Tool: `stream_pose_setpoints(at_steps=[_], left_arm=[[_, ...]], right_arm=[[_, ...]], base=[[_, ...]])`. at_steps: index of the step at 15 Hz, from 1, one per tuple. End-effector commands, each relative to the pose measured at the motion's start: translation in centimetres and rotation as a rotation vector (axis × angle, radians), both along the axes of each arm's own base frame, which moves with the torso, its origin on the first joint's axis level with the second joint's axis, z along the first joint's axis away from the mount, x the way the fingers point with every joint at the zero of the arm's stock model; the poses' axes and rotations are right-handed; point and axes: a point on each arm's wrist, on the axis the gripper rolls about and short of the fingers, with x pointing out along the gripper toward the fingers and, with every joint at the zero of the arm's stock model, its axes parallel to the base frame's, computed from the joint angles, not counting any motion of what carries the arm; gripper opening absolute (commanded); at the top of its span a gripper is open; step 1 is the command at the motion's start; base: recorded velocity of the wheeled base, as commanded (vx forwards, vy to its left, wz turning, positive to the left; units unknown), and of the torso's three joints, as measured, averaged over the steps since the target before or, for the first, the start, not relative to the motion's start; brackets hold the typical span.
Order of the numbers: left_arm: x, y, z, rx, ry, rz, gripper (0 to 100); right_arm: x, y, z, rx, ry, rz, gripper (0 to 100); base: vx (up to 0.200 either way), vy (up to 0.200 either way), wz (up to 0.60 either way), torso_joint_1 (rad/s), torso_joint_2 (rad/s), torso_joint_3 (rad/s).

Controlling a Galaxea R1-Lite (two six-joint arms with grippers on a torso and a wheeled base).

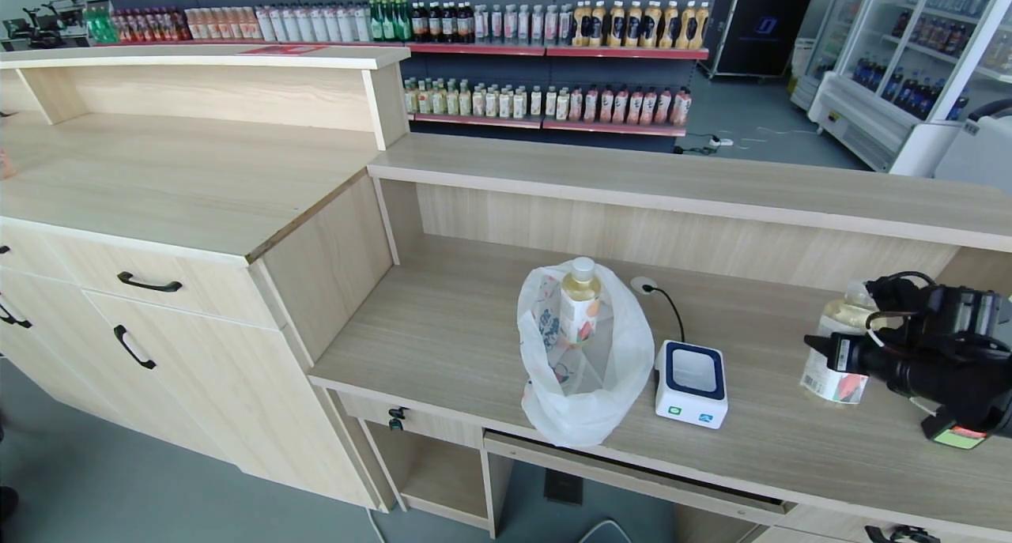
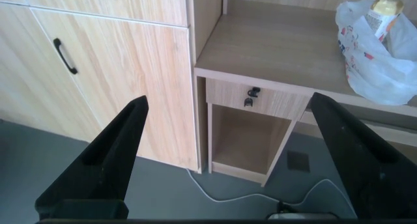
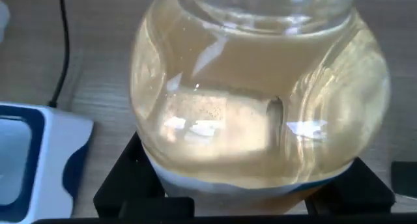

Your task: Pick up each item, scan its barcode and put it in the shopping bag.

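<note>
White, thin plastic makes up the shopping bag (image 1: 585,369), which stands open-mouthed near the front edge of the pale wood-grain worktop (image 1: 466,329). A bottle of yellowish drink (image 1: 581,302) stands upright inside it, its white cap and shoulders rising above the rim. Its label carries coloured print too small to read, and the lower body shows only dimly through the plastic. The bag also bears red and blue printing, which is crumpled and illegible.

Just beside the bag, towards the robot's right, lies the scanner (image 1: 692,383), a white box with a dark blue frame around its window. Two tiny square marks, one green and one blue, sit on its front edge, and a black cable (image 1: 672,310) runs back from it to a round hole in the worktop.

Farther right, a second bottle (image 1: 826,381) is held above the worktop, its barcoded label unreadable. The right gripper (image 1: 828,355) has it from the side, with the black fingers (image 3: 127,188) closed against its body. Wiring hides most of the cap, and the right wrist view cuts off the neck and base.

The left gripper (image 2: 229,101) is held up before the cabinet (image 2: 130,74), well away from the bag, its fingers spread wide with nothing between them.
</note>
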Motion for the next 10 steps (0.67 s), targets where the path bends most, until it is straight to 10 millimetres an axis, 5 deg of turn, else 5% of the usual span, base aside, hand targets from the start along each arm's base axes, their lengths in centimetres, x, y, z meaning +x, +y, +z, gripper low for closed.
stream_pose_setpoints(at_steps=[1, 5, 10], left_arm=[[0.0, 0.0, 0.0, 0.0, -0.001, 0.0, 100], [0.0, 0.0, 0.0, 0.0, -0.001, 0.0, 100], [0.0, 0.0, 0.0, 0.0, -0.001, 0.0, 100]], right_arm=[[-5.5, 5.0, 13.0, 0.166, -0.109, 0.333, 0], [-10.6, 7.7, 18.1, 0.287, -0.135, 0.694, 0], [-15.7, 9.8, 20.2, 0.383, -0.11, 0.921, 0]], base=[[0.0, 0.0, 0.0, 0.0, 0.0, 0.0], [0.0, 0.0, 0.0, 0.0, 0.0, 0.0], [0.0, 0.0, 0.0, 0.0, 0.0, 0.0]])
